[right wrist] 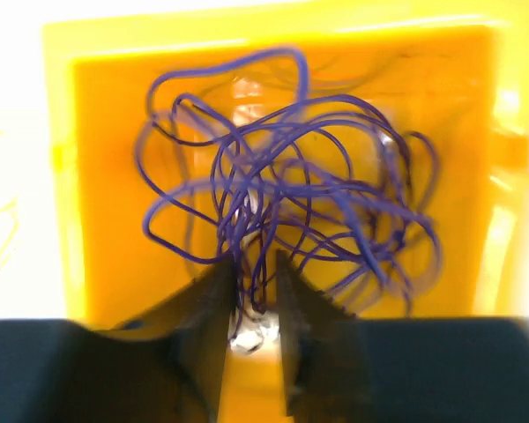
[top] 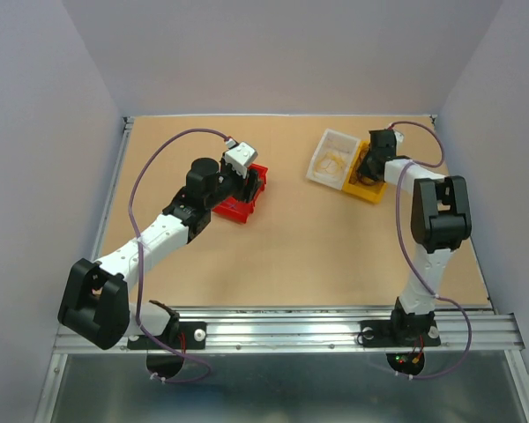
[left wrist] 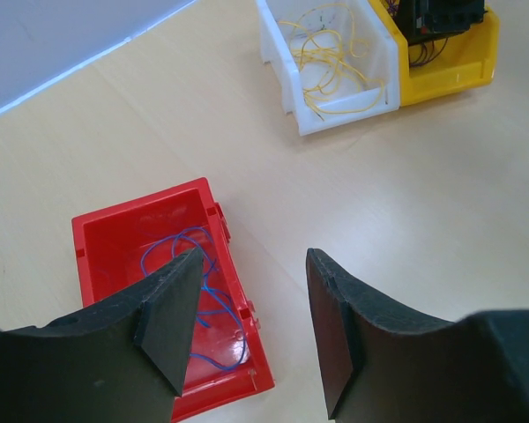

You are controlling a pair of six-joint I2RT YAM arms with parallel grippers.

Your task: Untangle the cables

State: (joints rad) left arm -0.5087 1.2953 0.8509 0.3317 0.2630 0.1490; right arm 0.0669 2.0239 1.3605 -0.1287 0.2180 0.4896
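Note:
A tangled clump of purple cables (right wrist: 291, 176) fills the yellow bin (right wrist: 106, 176). My right gripper (right wrist: 256, 264) is down inside that bin, its jaws a narrow gap apart, with a few purple strands hanging loose in the gap. From above, the right gripper (top: 376, 152) sits over the yellow bin (top: 363, 185). Thin blue cables (left wrist: 213, 295) lie in the red bin (left wrist: 141, 207). My left gripper (left wrist: 251, 264) hovers over the red bin's right rim, open and holding nothing. Yellow cables (left wrist: 331, 62) lie in the white bin (left wrist: 335, 119).
The white bin (top: 331, 157) and yellow bin stand side by side at the back right. The red bin (top: 243, 196) is left of the middle under the left gripper (top: 243, 167). Walls close in the table on the left, back and right.

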